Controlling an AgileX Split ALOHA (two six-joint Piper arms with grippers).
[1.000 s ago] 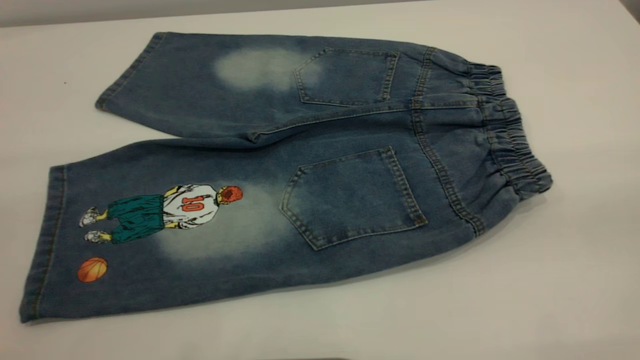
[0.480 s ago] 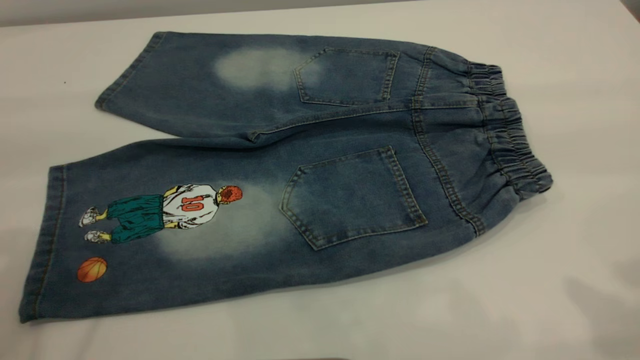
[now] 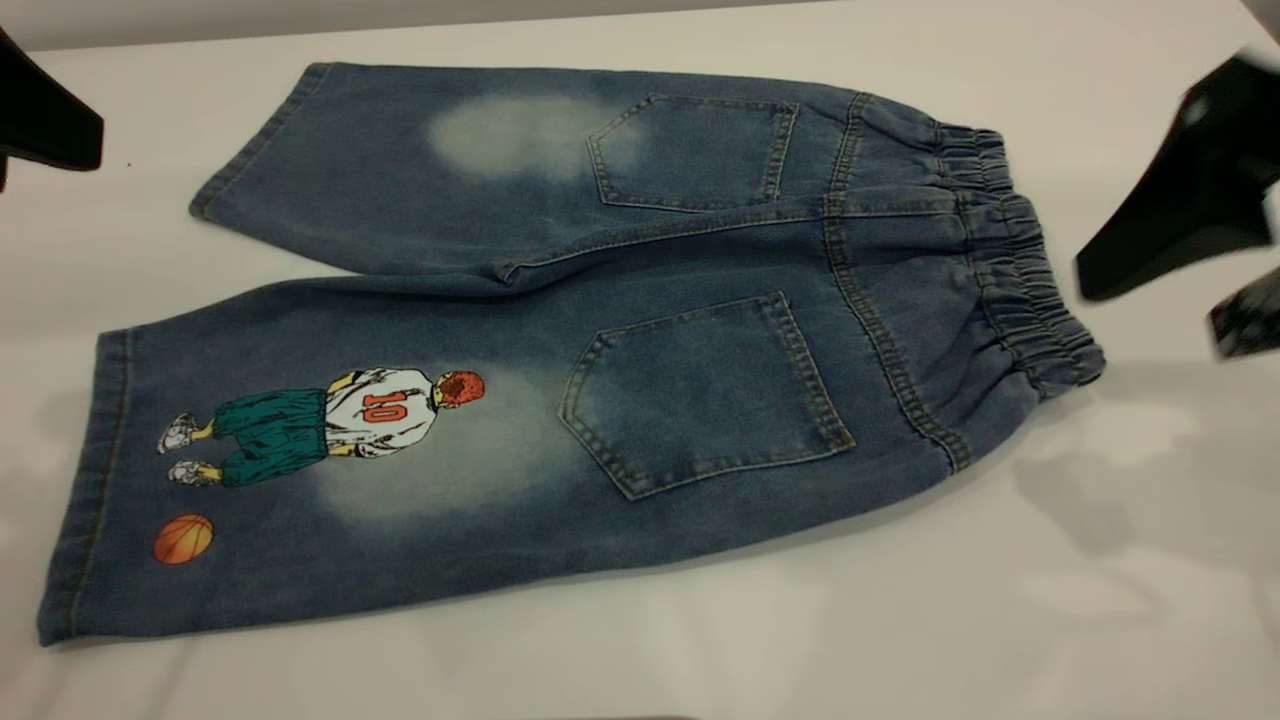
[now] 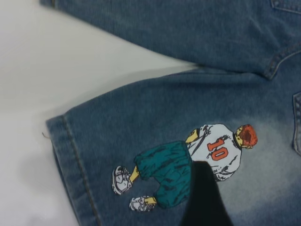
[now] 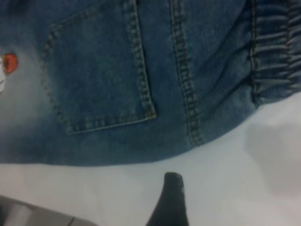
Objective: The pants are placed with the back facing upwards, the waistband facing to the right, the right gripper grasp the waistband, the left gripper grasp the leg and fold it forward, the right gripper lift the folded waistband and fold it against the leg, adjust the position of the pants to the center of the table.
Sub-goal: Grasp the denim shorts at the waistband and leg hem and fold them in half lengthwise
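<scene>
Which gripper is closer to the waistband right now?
Right. The right gripper hangs just beyond the waistband, not touching. The left gripper is at the far end, past the leg hems.

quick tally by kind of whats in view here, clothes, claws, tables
pants: 1
claws: 2, left claw at the far left edge, right claw beside the waistband end, neither touching the pants
table: 1
total: 4
</scene>
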